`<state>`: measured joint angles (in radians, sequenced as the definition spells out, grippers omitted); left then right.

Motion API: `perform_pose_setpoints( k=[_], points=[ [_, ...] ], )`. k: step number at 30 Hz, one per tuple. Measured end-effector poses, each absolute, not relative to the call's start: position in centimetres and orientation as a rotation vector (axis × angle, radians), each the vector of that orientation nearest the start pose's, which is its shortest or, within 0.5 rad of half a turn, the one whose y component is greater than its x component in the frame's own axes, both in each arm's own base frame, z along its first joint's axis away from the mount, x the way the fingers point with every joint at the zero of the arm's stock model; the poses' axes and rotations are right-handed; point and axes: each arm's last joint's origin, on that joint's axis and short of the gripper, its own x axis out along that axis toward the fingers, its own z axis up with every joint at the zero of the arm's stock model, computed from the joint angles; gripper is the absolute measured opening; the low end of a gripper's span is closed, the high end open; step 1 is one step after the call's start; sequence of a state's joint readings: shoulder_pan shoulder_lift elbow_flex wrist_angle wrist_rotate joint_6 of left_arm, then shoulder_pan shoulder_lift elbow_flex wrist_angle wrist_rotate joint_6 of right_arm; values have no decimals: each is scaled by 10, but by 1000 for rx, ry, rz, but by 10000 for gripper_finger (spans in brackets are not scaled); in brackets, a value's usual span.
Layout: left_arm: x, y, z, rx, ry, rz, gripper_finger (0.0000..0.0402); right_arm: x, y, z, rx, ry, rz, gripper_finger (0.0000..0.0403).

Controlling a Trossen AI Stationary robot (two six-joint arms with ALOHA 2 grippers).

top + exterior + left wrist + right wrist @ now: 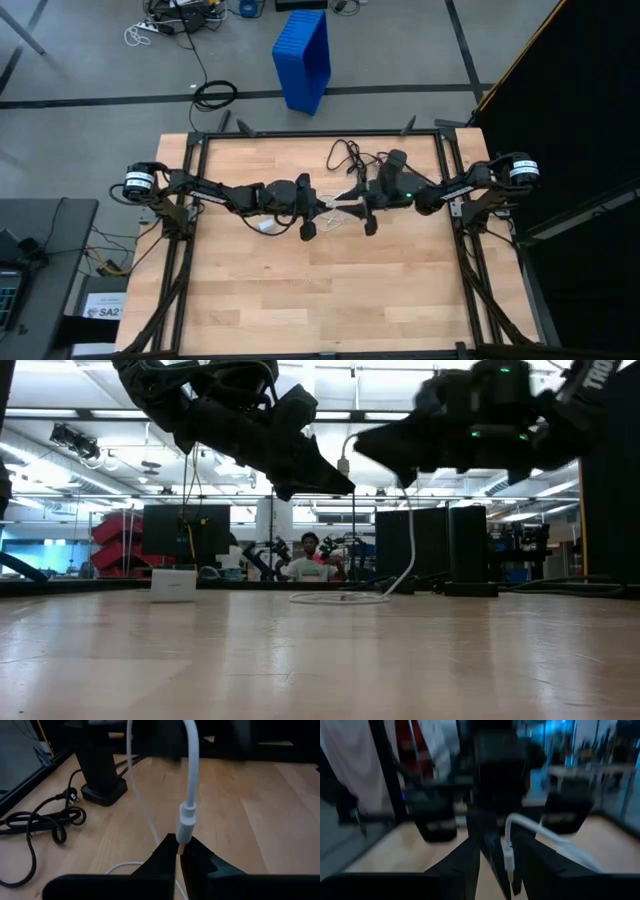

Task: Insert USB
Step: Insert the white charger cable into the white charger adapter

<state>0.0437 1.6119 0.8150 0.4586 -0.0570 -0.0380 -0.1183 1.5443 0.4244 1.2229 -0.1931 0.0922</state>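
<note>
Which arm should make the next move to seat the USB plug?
Left, probably: left gripper pinches the white plug at its tip. Right gripper is part open around the cable, so it should just steady it.

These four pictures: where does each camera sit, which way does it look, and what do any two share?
High view: above, looking straight down on the table; both arms meet mid-table.
Low view: at tabletop height, facing the room; both arms hang overhead.
Left wrist view: on the left arm, looking past the left tool, shut on the USB.
Right wrist view: on the right arm, past the right tool, facing the left arm.
Shared: both wrist views show the white USB plug.
</note>
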Motion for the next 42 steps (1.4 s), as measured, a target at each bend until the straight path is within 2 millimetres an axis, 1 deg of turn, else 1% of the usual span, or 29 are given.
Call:
perform_pose_setpoints(
  k=[2,6,11,17,20,29,35,42],
  points=[
    [336,16,203,-35,326,106,0,265,-26,180,74,-91,64,99],
    [337,16,205,-38,300,100,0,269,-23,173,69,-53,72,101],
    [337,16,205,-57,297,94,0,282,-20,169,71,-39,86,102],
    [337,16,204,-62,306,87,0,300,-21,166,73,-32,93,102],
    [336,16,204,-63,311,82,0,303,-21,167,71,-42,95,102],
    [336,15,202,-63,335,79,0,302,-21,167,80,-44,93,97],
    [335,15,201,-64,346,75,0,302,-21,166,81,-34,92,71],
    [335,15,200,-71,352,60,0,302,-22,164,84,-14,88,11]
  ],
)
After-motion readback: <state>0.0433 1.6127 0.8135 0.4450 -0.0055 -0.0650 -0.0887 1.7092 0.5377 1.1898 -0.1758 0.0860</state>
